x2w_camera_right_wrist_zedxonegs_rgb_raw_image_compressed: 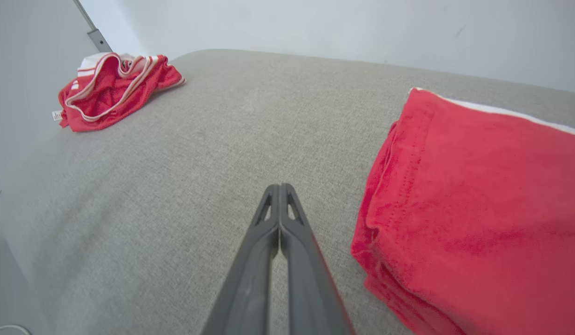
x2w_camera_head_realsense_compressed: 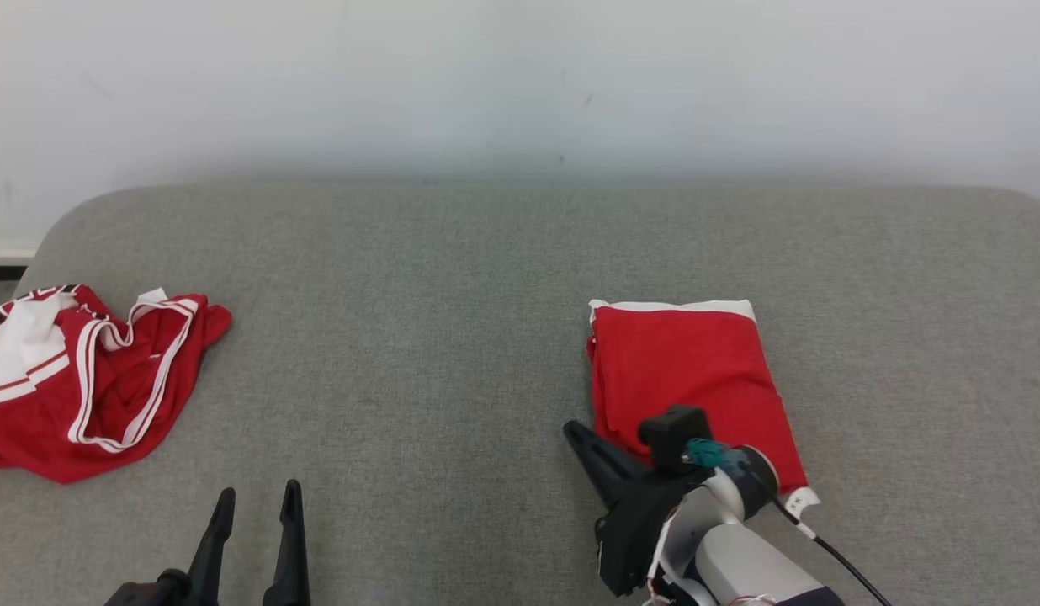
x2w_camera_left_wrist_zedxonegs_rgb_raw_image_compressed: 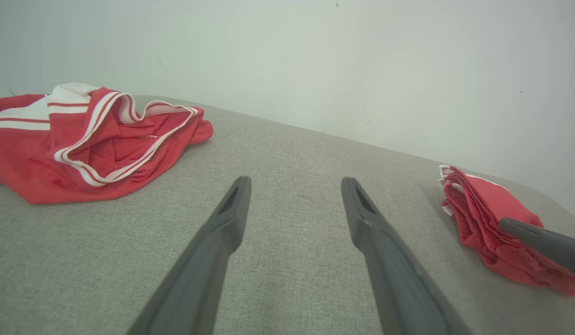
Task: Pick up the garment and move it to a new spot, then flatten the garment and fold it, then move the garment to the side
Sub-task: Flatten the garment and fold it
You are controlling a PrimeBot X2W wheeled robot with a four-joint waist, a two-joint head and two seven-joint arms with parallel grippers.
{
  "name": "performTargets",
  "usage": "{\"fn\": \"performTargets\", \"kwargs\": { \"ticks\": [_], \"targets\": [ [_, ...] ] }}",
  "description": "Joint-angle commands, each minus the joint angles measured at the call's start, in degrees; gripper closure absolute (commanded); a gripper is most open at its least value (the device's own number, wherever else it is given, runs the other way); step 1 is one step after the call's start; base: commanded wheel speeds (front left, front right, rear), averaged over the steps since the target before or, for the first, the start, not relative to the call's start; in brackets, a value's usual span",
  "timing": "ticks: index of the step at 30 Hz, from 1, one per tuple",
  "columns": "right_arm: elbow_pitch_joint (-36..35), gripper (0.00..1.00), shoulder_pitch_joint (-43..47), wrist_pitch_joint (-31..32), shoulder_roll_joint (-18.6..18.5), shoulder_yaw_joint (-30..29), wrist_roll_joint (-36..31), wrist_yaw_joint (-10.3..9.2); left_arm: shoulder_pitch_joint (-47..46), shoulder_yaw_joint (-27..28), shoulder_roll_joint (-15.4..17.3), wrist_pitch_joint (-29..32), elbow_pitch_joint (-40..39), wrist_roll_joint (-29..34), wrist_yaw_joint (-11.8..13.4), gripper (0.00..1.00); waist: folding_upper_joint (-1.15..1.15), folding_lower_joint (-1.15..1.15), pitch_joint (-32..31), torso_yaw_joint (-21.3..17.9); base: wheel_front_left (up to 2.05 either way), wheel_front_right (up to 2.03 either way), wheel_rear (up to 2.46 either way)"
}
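Grey cushion: folded garment just R of closed R end effector.

Backdrop: plain off-white wall, matte, with a few small dark specks. Work surface: grey woven fabric top, rounded at both far corners; a soft shadow lies along its far edge below the wall. The weave is plainly visible in both wrist views. Far left of head view: white skirting strip, with a dark band under it. Right wrist view, upper left: slanted grey metal rail against the wall. Light is even and diffuse, with no hard shadows.
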Motion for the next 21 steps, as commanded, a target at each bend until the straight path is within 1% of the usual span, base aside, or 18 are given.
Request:
{"fn": "performTargets", "kwargs": {
  "ticks": [1, 2, 3, 4, 5, 6, 9, 14, 18, 21],
  "targets": [
    [-0.6, 1.0, 0.9, -1.7, -0.1, -1.4, 0.2, -0.16, 0.8, 0.4, 0.0, 0.0, 0.1, -0.1, 0.3, 0.0, 0.0, 0.0, -1.1, -1.0, 0.0, 0.0, 0.0],
    [-1.2, 1.0, 1.3, -2.8, -0.1, -2.3, 0.2, -0.16, 1.0, 0.5, 0.0, 0.0, 0.1, -0.2, 0.4, 0.0, 0.0, 0.0, -1.6, -1.2, 0.0, 0.0, 0.0],
    [-1.8, 0.77, 1.7, -4.2, -0.1, -3.6, -0.4, -0.16, 1.2, 0.7, 0.0, 0.0, 0.1, -0.3, 0.5, 0.0, 0.0, 0.0, -2.0, -1.5, 0.0, 0.0, 0.0],
    [-2.2, 0.56, 2.1, -5.3, -0.1, -5.0, -1.2, -0.16, 1.3, 1.0, 0.0, 0.0, 0.2, -0.5, 0.5, 0.0, 0.0, 0.0, -2.5, -1.9, 0.0, 0.0, 0.0],
    [-2.7, 0.05, 2.9, -6.2, -0.2, -6.4, -1.7, -0.16, 1.4, 1.1, 0.0, 0.0, 0.2, -0.5, 0.6, 0.0, 0.0, 0.0, -2.9, -2.2, 0.0, 0.0, 0.0],
    [-3.4, 0.0, 3.6, -7.1, -0.3, -8.1, -2.2, -0.16, 1.5, 1.3, 0.0, 0.0, 0.0, -0.6, 0.7, 0.0, 0.0, 0.0, -3.3, -2.5, 0.0, 0.0, 0.0],
    [-6.1, 0.0, 6.0, -8.8, -0.9, -13.4, -5.0, -0.16, 1.8, 1.8, 0.0, 0.0, -0.4, -0.6, 0.8, 0.0, 0.0, 0.0, -4.0, -3.4, 0.0, 0.0, 0.0],
    [-12.0, 0.0, 10.9, -10.0, -1.9, -22.1, -9.8, -0.16, 1.3, 2.3, 0.0, 0.0, -1.0, 0.5, 1.0, 0.0, 0.0, 0.0, -4.8, -4.7, 0.0, 0.0, 0.0],
    [-16.1, 0.0, 14.6, -10.9, -2.8, -27.1, -13.4, -0.16, 1.1, 2.5, 0.0, 0.0, -1.3, 1.6, 1.3, 0.0, 0.0, 0.0, -5.4, -5.7, 0.0, 0.0, 0.0],
    [-17.6, 0.0, 17.3, -11.2, -3.2, -30.4, -15.3, -0.16, 1.1, 2.9, 0.0, 0.0, -1.2, 1.8, 1.4, 0.0, 0.0, 0.0, -5.8, -6.2, 0.0, 0.0, 0.0]
  ]
}}
